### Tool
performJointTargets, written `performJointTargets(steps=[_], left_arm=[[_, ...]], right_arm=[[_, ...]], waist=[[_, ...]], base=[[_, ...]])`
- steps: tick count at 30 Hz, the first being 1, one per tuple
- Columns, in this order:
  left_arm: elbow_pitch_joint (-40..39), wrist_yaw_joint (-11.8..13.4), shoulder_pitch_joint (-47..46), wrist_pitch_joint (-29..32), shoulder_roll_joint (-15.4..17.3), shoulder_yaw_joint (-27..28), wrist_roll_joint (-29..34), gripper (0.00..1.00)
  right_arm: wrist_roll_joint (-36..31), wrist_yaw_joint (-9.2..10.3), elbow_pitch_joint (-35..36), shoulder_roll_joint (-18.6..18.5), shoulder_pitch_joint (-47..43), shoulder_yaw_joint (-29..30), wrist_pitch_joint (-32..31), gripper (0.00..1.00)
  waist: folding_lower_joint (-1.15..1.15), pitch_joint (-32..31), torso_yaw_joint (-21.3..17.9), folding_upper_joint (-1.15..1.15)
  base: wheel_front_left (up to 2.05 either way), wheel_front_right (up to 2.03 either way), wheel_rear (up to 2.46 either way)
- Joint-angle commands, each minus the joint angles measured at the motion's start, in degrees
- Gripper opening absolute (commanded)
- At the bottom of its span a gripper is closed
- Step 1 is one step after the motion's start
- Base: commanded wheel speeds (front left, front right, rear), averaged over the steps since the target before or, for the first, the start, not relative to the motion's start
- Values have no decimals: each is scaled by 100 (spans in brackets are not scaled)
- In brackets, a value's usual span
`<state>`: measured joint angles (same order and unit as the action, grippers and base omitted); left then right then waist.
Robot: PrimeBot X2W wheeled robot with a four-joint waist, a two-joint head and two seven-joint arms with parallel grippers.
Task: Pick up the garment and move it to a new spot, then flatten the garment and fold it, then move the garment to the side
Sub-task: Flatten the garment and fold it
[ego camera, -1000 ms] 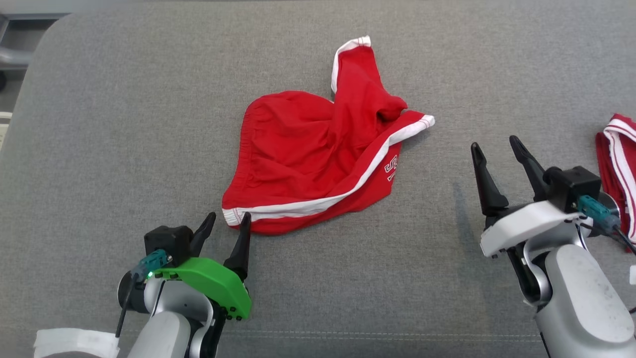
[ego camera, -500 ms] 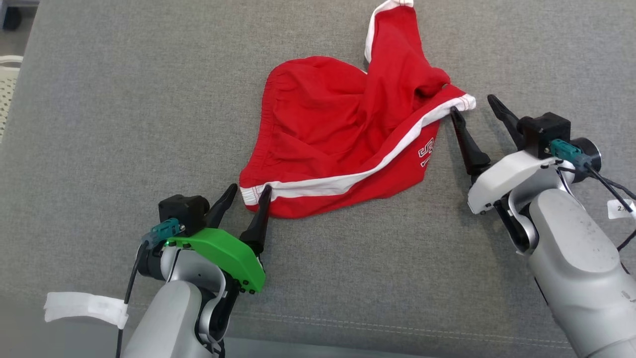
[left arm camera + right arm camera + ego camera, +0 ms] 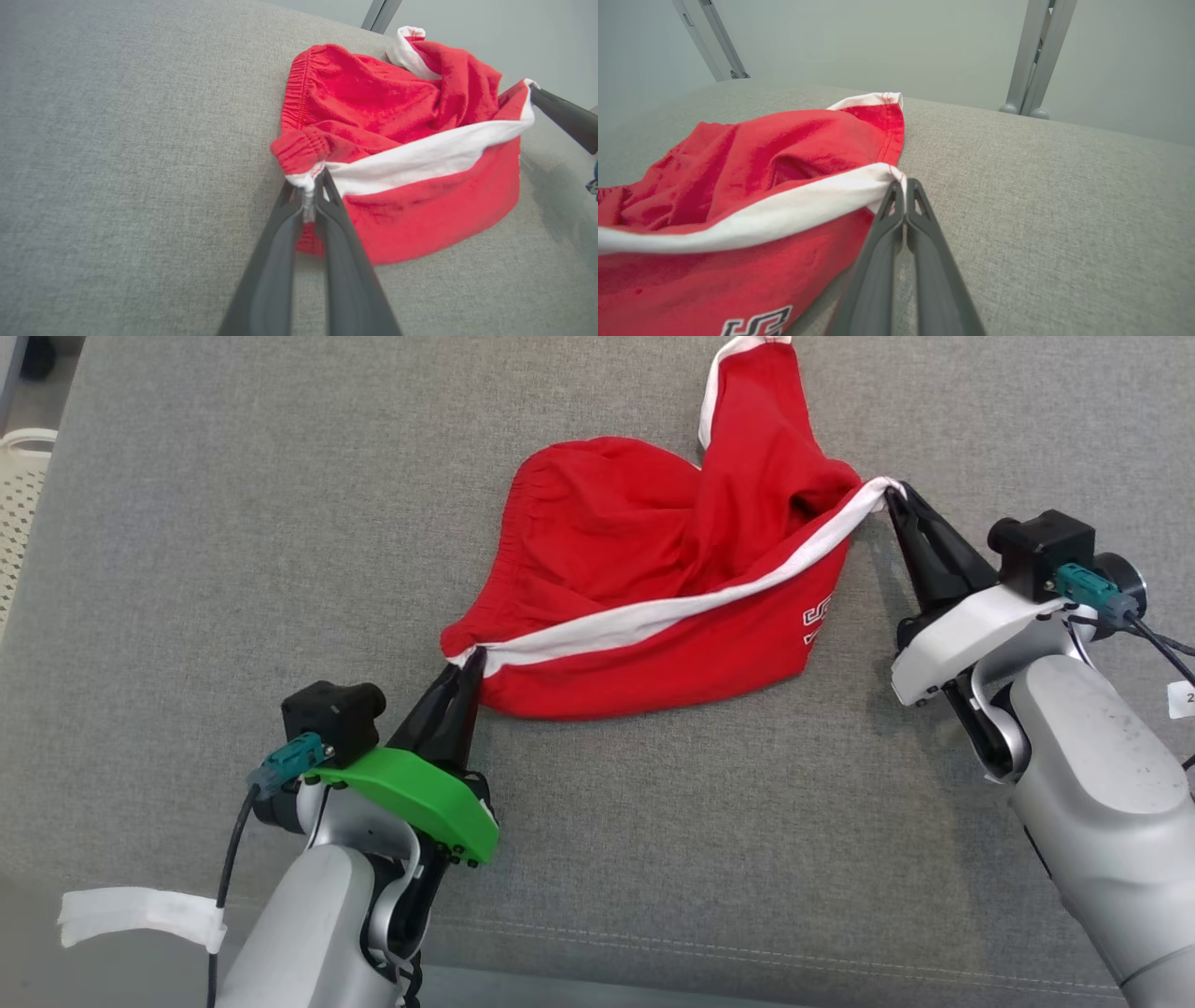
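Note:
The garment (image 3: pixel 644 569) is a pair of red shorts with a white side stripe and a white logo, crumpled on the grey cushion (image 3: pixel 233 541). My left gripper (image 3: pixel 474 659) is shut on the near-left corner of the white stripe at the waistband, and the left wrist view shows that cloth (image 3: pixel 420 154) pinched between its fingers (image 3: pixel 285 233). At the far right end of the same stripe, by the leg hem, my right gripper (image 3: pixel 892 493) is shut too. In the right wrist view the hem (image 3: pixel 794 205) bunches at its tips (image 3: pixel 901 184). The stripe runs between both grippers.
A white perforated basket (image 3: pixel 19 485) stands beyond the cushion's left edge. Metal frame legs (image 3: pixel 1036 56) rise behind the cushion's far edge. A stitched seam (image 3: pixel 747 957) runs along the cushion's near edge. Open grey cushion lies to the left and in front of the shorts.
Both grippers went from open to shut, each closing on one end of the white stripe. The stripe edge is now held at both ends. The head camera has shifted.

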<state>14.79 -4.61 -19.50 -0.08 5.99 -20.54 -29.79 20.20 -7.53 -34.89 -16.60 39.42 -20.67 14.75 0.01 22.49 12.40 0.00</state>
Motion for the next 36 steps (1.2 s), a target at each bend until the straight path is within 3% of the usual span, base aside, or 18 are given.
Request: performJointTargets(steps=[1, 11, 20, 36], left_arm=[[-127, 5, 8, -43, 72, 45, -29, 0], [-1455, 168, -186, 111, 519, 262, 128, 0], [-2391, 225, -737, 555, 871, 397, 254, 0], [-3385, 378, -1220, 1137, 1113, 496, 273, 0]], right_arm=[[16, 9, 156, -69, -82, 62, 46, 0], [-259, 9, 1877, -215, -503, 790, 42, 0], [-577, 9, 3526, -118, -756, 1346, -552, 0], [-568, 9, 5202, 7, -1028, 1925, -1434, 0]], waist=[[-1, -81, -54, 0], [-1, -585, -404, 0], [-1, -1045, -831, 0], [-1, -1295, -1207, 0]], base=[[0, 0, 0], [0, 0, 0], [0, 0, 0], [0, 0, 0]])
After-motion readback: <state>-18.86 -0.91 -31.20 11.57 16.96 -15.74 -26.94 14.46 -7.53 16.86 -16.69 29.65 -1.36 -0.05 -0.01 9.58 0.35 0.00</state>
